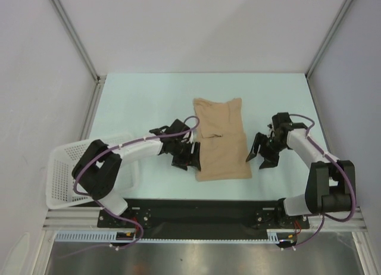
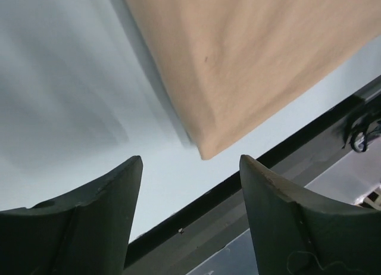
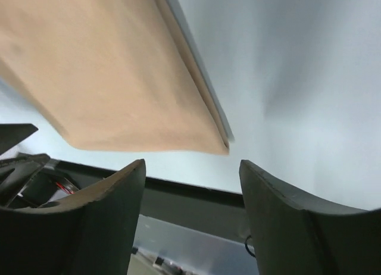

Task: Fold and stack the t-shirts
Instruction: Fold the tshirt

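Tan t-shirt [image 1: 221, 141] is lying folded
Flanking it, left gripper [image 1: 190, 160] and right gripper [image 1: 260, 156] are hanging wide, empty; basket [image 1: 59, 174] sitting far left.

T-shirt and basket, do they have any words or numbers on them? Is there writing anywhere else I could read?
No text can be read anywhere.
t-shirt: plain tan cloth, with no print or label showing in any view.
basket: white lattice, with no writing visible.
black base plate: the small parts near the arm bases are too small to tell whether they carry any marking.
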### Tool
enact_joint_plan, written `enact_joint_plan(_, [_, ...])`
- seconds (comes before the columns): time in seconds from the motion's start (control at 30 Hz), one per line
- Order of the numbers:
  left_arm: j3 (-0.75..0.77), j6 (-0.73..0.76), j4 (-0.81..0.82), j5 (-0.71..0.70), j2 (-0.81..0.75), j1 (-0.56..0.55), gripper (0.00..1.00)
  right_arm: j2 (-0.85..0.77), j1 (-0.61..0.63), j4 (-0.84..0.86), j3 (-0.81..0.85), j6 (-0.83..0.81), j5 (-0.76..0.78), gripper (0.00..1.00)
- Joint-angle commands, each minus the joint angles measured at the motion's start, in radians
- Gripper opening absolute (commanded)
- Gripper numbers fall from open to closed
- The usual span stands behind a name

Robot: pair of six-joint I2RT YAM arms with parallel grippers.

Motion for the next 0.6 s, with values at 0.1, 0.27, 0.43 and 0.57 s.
enact_joint_plan(0.1, [0.202,0.156,-0.033,0.013,0.065,0.126,0.70,0.214,-0.028,0.057,0.277,-0.111,-0.045,0.71])
enact_joint_plan(0.27, [0.387,0.210,-0.032,0.108,0.243,0.182,0.66,0.412,-0.030,0.090,0.433,-0.147,-0.088,0.62])
enact_joint_plan(0.43, [0.492,0.246,-0.082,0.079,0.370,0.192,0.60,0.546,-0.024,0.080,0.531,-0.144,-0.103,0.55])
enact_joint_plan(0.57, [0.539,0.256,-0.103,0.033,0.412,0.195,0.57,0.601,-0.022,0.079,0.568,-0.139,-0.057,0.54])
